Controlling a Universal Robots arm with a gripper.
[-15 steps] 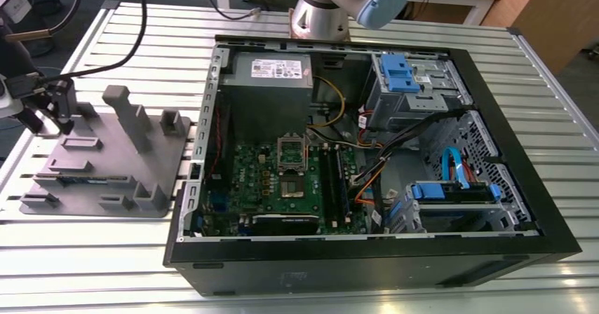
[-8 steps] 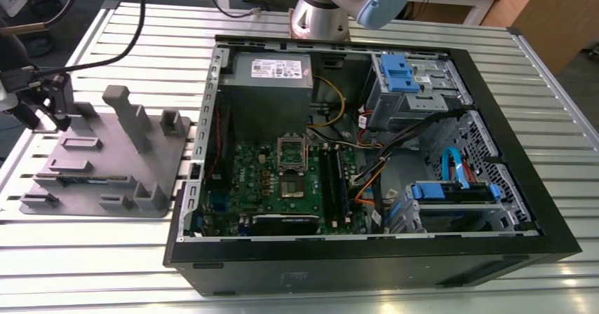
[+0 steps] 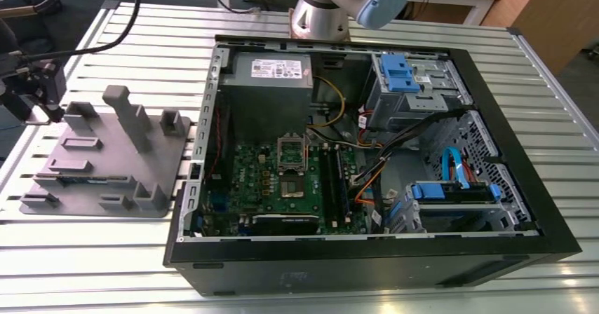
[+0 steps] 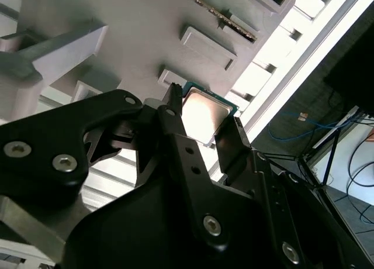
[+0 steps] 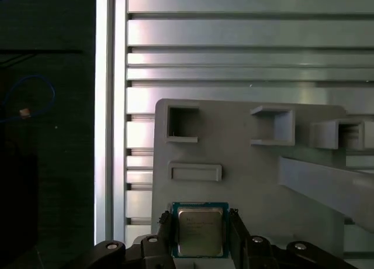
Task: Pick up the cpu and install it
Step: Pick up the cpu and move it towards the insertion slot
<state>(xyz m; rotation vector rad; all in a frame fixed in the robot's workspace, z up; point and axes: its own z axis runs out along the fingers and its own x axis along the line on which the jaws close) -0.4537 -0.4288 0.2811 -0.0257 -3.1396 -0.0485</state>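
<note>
The cpu (image 5: pixel 200 233) is a small square chip with a pale silver top and a green rim. In both wrist views it sits between my gripper's two black fingers, which press on its opposite edges. My gripper (image 5: pixel 200 223) is shut on the cpu (image 4: pixel 201 114), holding it over a corner of the grey fixture plate (image 5: pixel 245 175). In the exterior view my gripper (image 3: pixel 39 111) hangs at the exterior view's far left, above the far corner of the fixture plate (image 3: pixel 103 167). The green motherboard (image 3: pixel 271 181) with its socket (image 3: pixel 292 186) lies inside the open computer case (image 3: pixel 374 251).
The fixture plate carries raised grey blocks and a tall post (image 3: pixel 126 114). The case holds a power supply (image 3: pixel 269 72), blue drive bays (image 3: pixel 398 72) and loose cables (image 3: pixel 374 167). The robot base (image 3: pixel 323 12) stands behind the case. The slatted metal table (image 3: pixel 84 251) ends close to the fixture.
</note>
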